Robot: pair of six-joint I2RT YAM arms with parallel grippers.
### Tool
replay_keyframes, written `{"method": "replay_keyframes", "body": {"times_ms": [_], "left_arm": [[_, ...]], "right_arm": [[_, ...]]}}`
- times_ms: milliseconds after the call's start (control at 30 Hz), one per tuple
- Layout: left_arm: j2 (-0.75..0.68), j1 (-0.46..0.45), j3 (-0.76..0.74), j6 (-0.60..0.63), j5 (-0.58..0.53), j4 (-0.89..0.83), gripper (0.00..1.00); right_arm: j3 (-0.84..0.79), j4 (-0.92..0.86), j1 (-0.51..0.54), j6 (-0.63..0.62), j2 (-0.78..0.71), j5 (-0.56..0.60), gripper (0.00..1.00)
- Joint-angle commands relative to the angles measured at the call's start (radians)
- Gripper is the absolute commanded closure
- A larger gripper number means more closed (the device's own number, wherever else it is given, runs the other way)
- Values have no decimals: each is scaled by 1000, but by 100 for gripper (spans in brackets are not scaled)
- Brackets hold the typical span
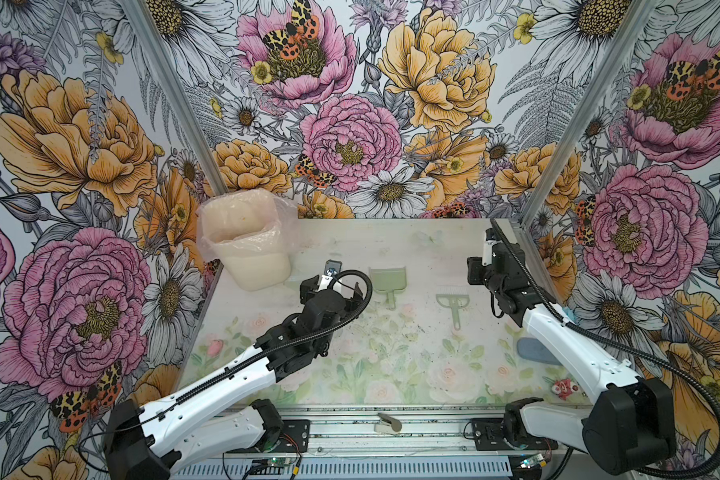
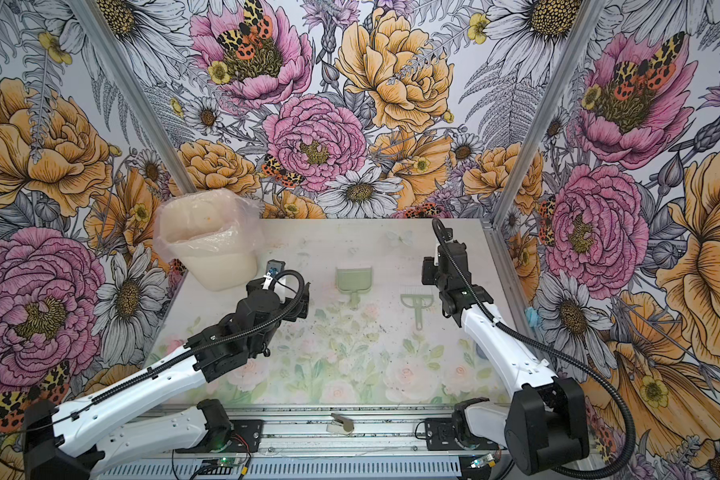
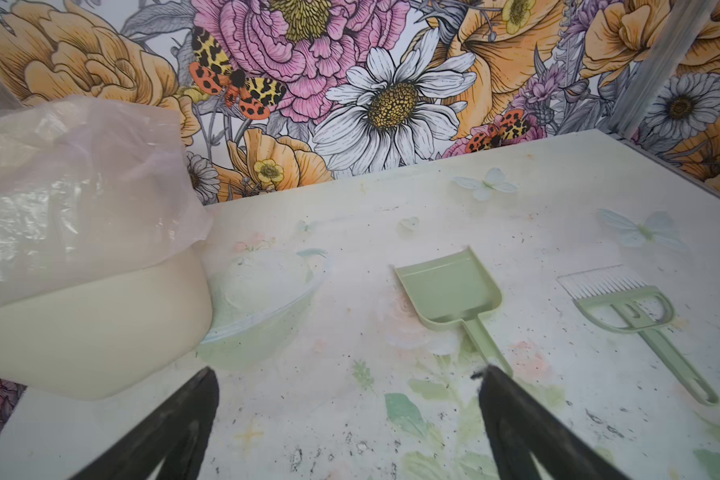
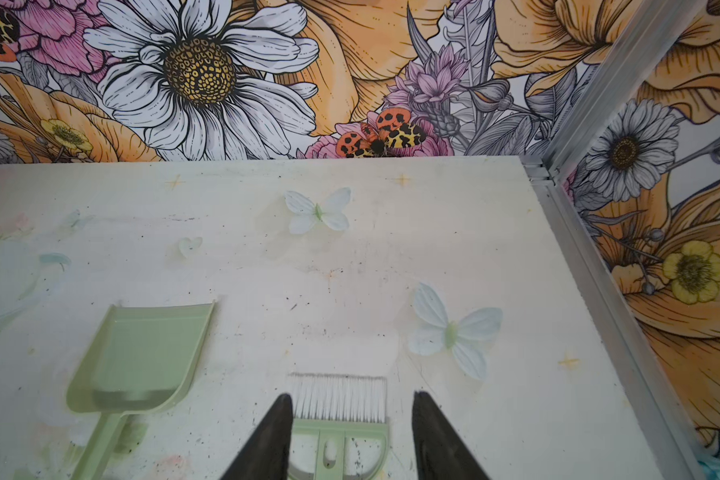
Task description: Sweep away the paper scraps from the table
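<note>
**Operator A:** What pose do we record for the left arm?

**Operator B:** We see the left arm reaching from the front rail diagonally over the table toward the dustpan. The left gripper hovers to the left of the dustpan, between it and the lined bin. Its jaws stand fully apart and hold nothing.

**Operator A:** And the right arm?

**Operator B:** The right arm runs along the table's right edge, and its wrist points toward the back wall. The right gripper sits to the right of the dustpan, over the brush. The brush lies flat just beside the dustpan without touching it. In the right wrist view the jaws stand apart on either side of the brush head, and we see no grip on it.

**Operator A:** Where do we locate the scraps?

**Operator B:** A red paper scrap lies on the table well apart from the dustpan, toward the front right corner, beside the right arm. A light blue paper scrap lies right of the dustpan, past the table's frame, against the wall.
</note>
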Motion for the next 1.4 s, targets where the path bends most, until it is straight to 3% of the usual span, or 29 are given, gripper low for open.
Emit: {"method": "replay_keyframes", "body": {"times_ms": [0,233,533,800,967,1167,1367], "left_arm": [[-109,100,-88,76,56,117,1],[-249,371,-256,118,156,195,1],[-230,636,-381,95,397,369,1],[-93,735,-457,110,476,616,1],[-19,774,-471,128,483,694,1],[86,800,-503,101,529,852,1],[280,811,-487,105,563,1021,1]], "right_arm": [[-44,104,-27,-38,20,-6,52],[-132,271,-94,-79,53,-28,51],[-242,443,-169,-85,79,-54,50],[-407,779,-197,-94,144,-13,51],[-509,1074,-200,-73,288,43,51],[-508,1080,-185,-87,300,58,50],[-507,1071,-184,-86,295,60,46]]}}
